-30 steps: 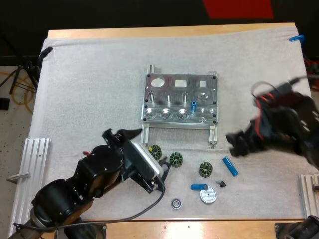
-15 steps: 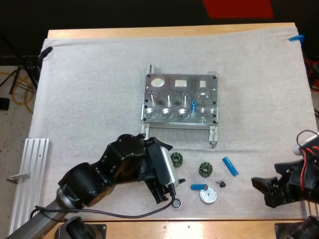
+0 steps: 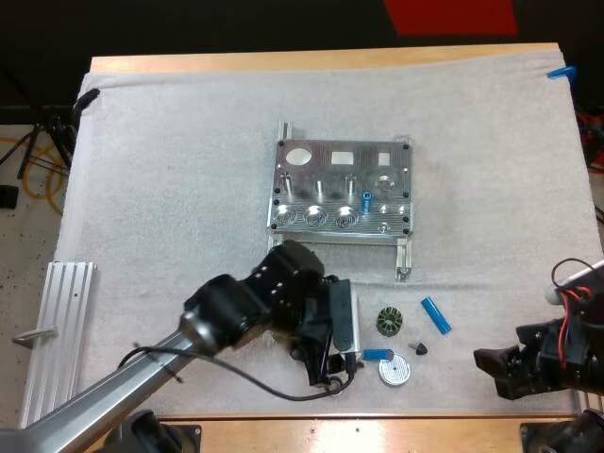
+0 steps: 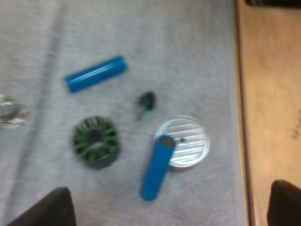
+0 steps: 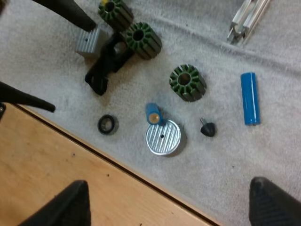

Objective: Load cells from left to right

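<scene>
Near edge of the worktop: the metal disc sits close to the border of the mat, and a strip of bare wood runs just beyond it.
Left tool: fingers spread wide, gripping nothing, poised over the leaning cell.
Right tool: fingers wide apart, empty, at the near right corner above the mat's border.
Cells: the leaning cell has one end against the disc's rim. The flat cell lies near a dark cone and a green wound part. The upright cell stands in the fixture.
Open room: broad white mat between the flat cell and the right tool, and beyond the fixture's far side.
Change from half a second ago: the left arm has swung rightward and now covers the green part that lay just right of it. The right tool has barely shifted.
</scene>
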`<state>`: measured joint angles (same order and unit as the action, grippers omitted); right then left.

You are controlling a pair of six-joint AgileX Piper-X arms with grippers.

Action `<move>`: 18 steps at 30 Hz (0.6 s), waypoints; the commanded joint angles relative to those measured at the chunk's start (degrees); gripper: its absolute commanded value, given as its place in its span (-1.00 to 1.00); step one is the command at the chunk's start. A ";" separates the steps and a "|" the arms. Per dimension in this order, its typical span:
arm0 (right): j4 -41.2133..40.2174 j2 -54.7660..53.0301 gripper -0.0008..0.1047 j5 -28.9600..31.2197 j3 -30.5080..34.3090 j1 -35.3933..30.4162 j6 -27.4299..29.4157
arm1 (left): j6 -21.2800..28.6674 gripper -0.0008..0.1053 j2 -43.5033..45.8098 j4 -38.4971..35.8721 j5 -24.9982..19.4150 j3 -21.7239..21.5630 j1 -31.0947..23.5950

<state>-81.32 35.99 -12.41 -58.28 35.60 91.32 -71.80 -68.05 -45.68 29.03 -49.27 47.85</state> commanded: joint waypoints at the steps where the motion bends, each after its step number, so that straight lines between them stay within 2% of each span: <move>1: -0.37 -0.17 0.31 -0.38 0.14 0.09 -0.13 | 1.92 0.52 -0.87 0.76 2.33 -0.24 -0.06; 6: 0.08 -0.17 0.31 -0.38 0.30 0.09 -0.13 | 6.24 0.43 -5.33 0.98 3.01 -0.24 2.10; 11: 0.67 -0.17 0.31 -0.38 0.30 0.09 -0.13 | 7.32 0.43 -9.25 2.37 2.18 -0.24 5.12; 13: 0.65 -0.17 0.31 -0.38 0.30 0.09 -0.13 | 7.32 0.43 -11.10 3.41 0.66 -0.24 6.17; 15: 0.65 -0.17 0.31 -0.38 0.30 0.09 -0.13 | 7.32 0.43 -13.61 4.14 -3.62 -0.24 7.14; 18: 0.65 -0.17 0.31 -0.38 0.30 0.09 -0.13 | 7.32 0.43 -16.23 4.29 -6.43 -0.24 7.12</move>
<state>-81.09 35.99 -12.41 -58.04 35.60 91.32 -64.66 -83.90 -41.73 24.18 -49.27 54.73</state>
